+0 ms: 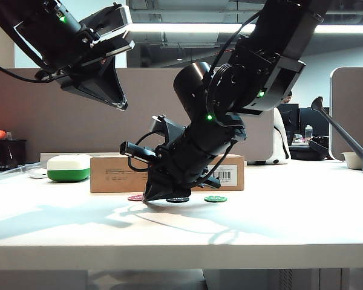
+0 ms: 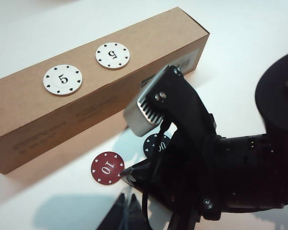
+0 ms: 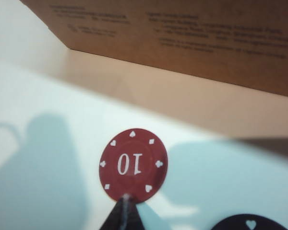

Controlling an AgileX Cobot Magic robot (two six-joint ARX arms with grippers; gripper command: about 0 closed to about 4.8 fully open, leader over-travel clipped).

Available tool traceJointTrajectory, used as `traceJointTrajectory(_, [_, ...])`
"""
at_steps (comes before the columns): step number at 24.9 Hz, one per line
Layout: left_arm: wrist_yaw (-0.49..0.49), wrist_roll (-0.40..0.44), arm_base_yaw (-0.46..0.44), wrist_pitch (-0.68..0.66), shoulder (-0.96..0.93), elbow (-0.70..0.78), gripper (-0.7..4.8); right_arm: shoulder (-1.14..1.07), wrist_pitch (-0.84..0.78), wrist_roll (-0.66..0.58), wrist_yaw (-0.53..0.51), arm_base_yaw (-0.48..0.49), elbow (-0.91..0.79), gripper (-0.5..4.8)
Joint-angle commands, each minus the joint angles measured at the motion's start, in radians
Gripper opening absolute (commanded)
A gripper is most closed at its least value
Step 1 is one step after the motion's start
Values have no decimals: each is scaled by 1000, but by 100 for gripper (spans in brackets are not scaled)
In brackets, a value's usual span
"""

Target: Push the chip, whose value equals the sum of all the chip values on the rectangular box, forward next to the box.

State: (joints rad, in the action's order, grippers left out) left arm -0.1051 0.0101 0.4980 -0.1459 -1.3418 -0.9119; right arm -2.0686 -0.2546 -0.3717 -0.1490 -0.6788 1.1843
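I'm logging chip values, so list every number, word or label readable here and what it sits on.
"5": left white chip on the rectangular box.
"5": right white chip on the same box.
"10": the dark-red chip, at the right gripper tips.
Black chip: number partly hidden, unreadable.
Box print and barcode label: too small to read.
Left gripper, raised: no text.

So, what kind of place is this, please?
Most likely an open-plan office used as a robot test area. Behind the white table stand grey partition panels, a desk with a monitor and a bottle, and long ceiling lights.
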Motion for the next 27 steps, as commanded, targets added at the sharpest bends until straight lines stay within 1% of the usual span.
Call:
traceJointTrajectory(1, [-5,5,1,13,2,-2,-5,-13,63,5,16,-1,-8,-5])
traceJointTrajectory(9, [-5,5,1,13,2,-2,-5,-13,50,2,6,-18,-7,-5])
traceJointTrajectory(12, [-5,5,1,13,2,-2,-5,-13,36,-2,-29,-22,-7,-5])
traceJointTrajectory(15, [-5,5,1,13,2,-2,-5,-13,34,-2,-6,-25,-7,-5])
traceJointTrajectory(19, [-5,5,1,13,2,-2,-5,-15,24,0,-5,-24,-7,-5])
traceJointTrajectory(27, [-5,5,1,13,2,-2,-5,-39,14,8,29,-23,-6,-5])
